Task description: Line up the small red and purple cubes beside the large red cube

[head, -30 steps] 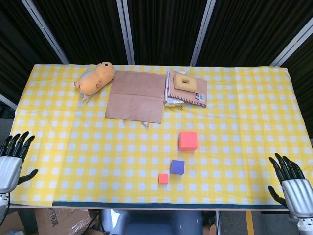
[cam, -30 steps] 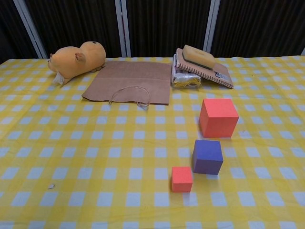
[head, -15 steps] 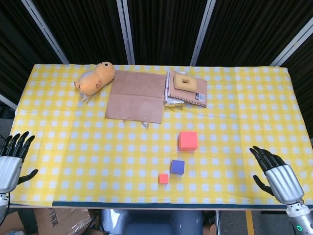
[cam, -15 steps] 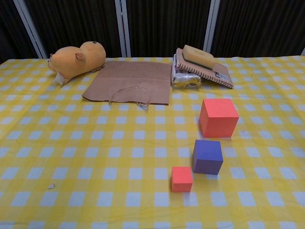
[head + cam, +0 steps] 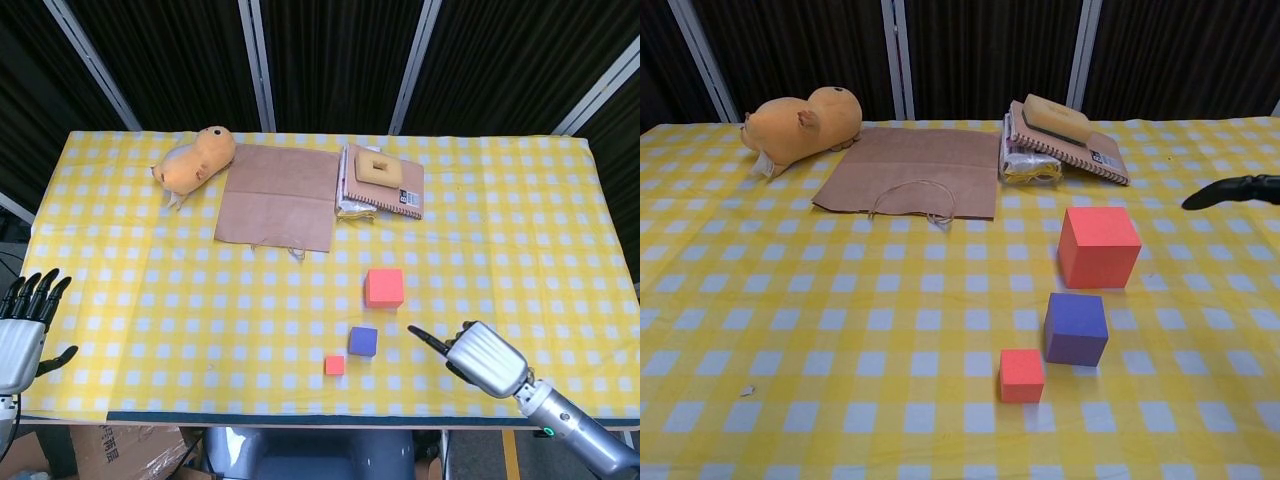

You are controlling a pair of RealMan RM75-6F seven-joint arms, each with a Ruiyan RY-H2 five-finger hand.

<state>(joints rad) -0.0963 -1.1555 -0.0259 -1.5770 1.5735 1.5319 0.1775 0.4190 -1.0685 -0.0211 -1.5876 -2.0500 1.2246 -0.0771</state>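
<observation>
Left of R hand (image 5: 485,358), one extended finger pointing: purple cube (image 5: 363,341), small red cube (image 5: 335,365), large red cube (image 5: 384,287), untouched; lineup pending. L hand (image 5: 22,335) fingers spread, idle.

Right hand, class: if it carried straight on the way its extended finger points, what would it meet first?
Probably the purple cube. The right hand points left across the table towards it, though its height above the cloth is unclear, so it might pass over.

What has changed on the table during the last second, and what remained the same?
The right hand moved in from the table's right edge toward the purple cube, a finger pointing, holding nothing. The left hand, small red cube and large red cube stayed put.
</observation>
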